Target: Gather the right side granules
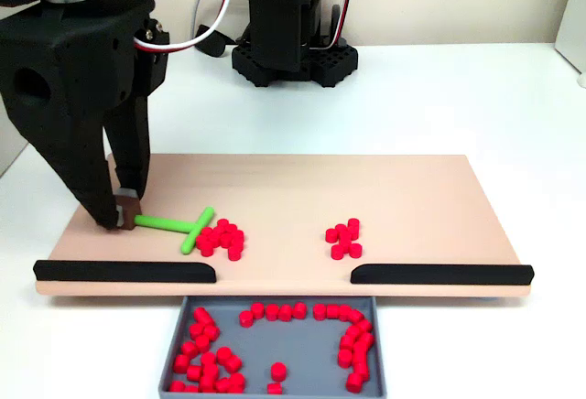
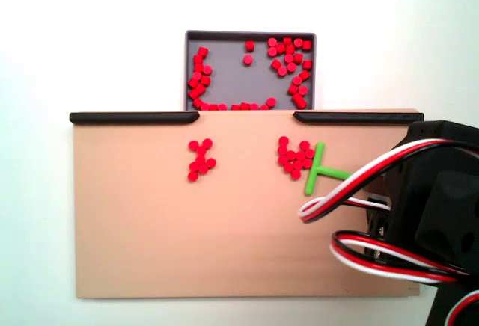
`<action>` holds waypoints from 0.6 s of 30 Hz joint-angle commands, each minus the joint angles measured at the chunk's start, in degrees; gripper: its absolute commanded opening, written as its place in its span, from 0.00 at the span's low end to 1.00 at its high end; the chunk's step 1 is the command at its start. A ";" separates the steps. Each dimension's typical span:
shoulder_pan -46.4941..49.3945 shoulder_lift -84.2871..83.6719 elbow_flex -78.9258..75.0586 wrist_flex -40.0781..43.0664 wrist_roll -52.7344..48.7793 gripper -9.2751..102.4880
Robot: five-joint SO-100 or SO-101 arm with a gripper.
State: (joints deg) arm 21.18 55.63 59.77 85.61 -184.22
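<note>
Ten or so granules (image 1: pixel 222 237) sit beyond my gripper (image 1: pixel 122 211), which pinches the green rake (image 1: pixel 174 226); next, sweep them trayward (image 1: pixel 291 344).

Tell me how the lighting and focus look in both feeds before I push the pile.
In a fixed view the hand looms large and dark at left, its detail lost in black, while the granules by the green T-shaped pusher stay sharp under soft, even light. In another fixed view the white table is washed out bright, and the near cables look slightly soft.
</note>
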 commanded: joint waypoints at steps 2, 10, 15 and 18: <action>-1.05 -0.70 -1.93 -0.35 -15.12 0.08; -3.08 -0.97 -1.93 -0.35 -12.66 0.08; -4.31 -1.14 -1.93 0.18 -11.07 0.08; -5.01 -1.14 -1.93 0.18 -10.20 0.08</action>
State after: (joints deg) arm 17.14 54.58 58.27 85.34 -184.22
